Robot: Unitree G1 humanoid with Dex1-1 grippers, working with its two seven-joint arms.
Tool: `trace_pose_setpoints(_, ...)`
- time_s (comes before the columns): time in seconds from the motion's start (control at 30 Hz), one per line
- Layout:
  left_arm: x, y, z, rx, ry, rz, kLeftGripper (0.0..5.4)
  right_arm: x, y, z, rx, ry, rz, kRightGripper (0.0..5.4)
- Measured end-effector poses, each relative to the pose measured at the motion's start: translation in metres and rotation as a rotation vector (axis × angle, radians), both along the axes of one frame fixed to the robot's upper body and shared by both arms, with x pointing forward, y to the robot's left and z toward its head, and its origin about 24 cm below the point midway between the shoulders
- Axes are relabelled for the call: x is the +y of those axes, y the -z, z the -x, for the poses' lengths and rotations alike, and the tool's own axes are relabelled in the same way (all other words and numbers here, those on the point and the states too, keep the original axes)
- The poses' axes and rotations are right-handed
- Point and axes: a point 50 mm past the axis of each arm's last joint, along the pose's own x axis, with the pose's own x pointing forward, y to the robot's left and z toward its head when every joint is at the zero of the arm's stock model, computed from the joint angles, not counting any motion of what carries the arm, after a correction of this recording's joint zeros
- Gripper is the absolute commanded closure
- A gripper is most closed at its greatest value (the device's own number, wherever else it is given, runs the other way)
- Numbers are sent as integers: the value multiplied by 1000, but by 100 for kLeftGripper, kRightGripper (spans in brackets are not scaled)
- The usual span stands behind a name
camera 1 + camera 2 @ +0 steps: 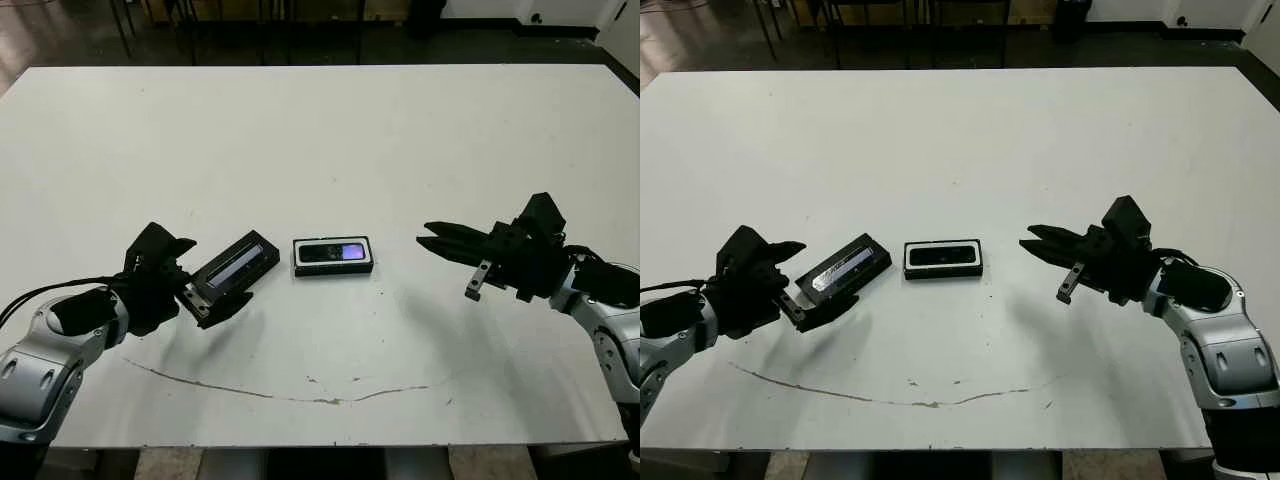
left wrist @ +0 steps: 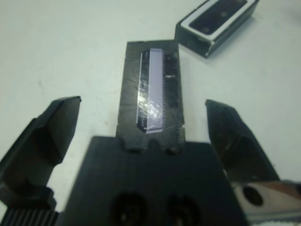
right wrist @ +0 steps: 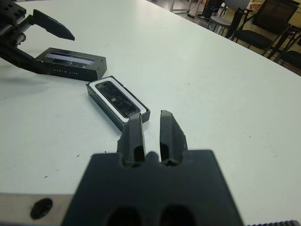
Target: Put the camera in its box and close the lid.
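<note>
The camera, a slim black bar with a purplish screen, lies inside the box, a black-rimmed white-lined tray at the table's middle. The lid, black with a pale window strip, lies slantwise just left of the box. My left gripper is open, one finger on either side of the lid's near end, neither pressing it. In the left wrist view the lid sits between the spread fingers. My right gripper is shut and holds nothing, hovering to the right of the box and pointing at it.
A thin brown scratch runs across the white table near its front edge. Dark chairs stand beyond the far edge. Bare tabletop surrounds the box.
</note>
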Motion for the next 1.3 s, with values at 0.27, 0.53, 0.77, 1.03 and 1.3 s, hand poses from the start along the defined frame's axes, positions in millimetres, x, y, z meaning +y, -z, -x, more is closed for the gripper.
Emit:
trace_pose_setpoints(0.27, 0, 7, 1, 34, -26, -52, 2, -1, -3, 2, -3, -4, 18, 540)
trace_pose_setpoints(0.53, -6, 10, 3, 47, 13, -44, 132, -1, -2, 1, 1, -2, 17, 540)
trace_pose_setpoints(0.77, -17, 13, 5, 86, 1, 65, 302, -1, -2, 1, 0, 0, 22, 540)
trace_pose_setpoints(1.03, -17, 11, 6, 70, -49, 115, 423, -3, 0, 1, 9, 7, 21, 540)
trace_pose_setpoints(1.3, -15, 9, 4, 23, -115, 167, 423, -3, 0, 1, 7, 6, 22, 540)
